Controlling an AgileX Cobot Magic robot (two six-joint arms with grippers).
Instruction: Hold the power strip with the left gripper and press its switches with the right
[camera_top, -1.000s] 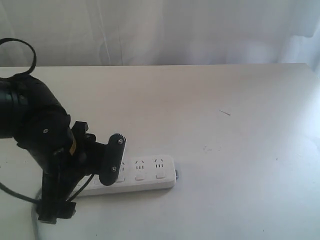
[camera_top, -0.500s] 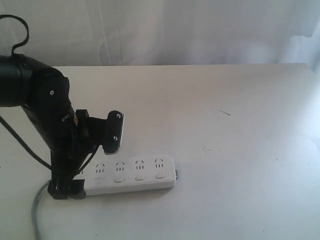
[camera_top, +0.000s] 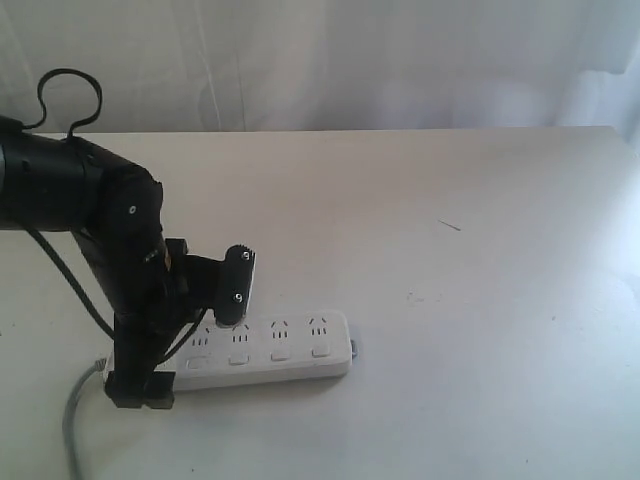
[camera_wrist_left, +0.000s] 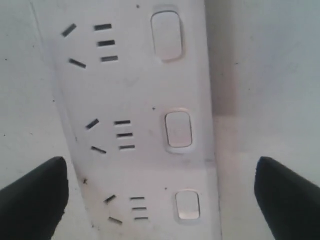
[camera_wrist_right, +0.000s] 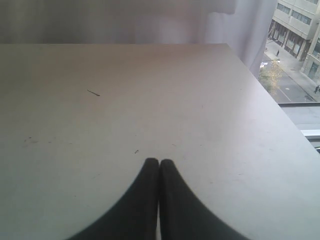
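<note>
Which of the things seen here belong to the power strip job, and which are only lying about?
For the job: power strip, switches, left gripper (jaws open), right gripper (jaws shut).
Just lying about: dark sliver on the table; curtain behind.

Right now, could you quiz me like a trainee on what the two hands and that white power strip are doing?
1. True or false: the right hand has its fingers shut together.
2. The left hand is: A, shut on the power strip; B, open with one finger on each side of it; C, open but far off to one side of it.
3. How many switches show in the left wrist view?
Key: 1 true; 2 B; 3 three.
</note>
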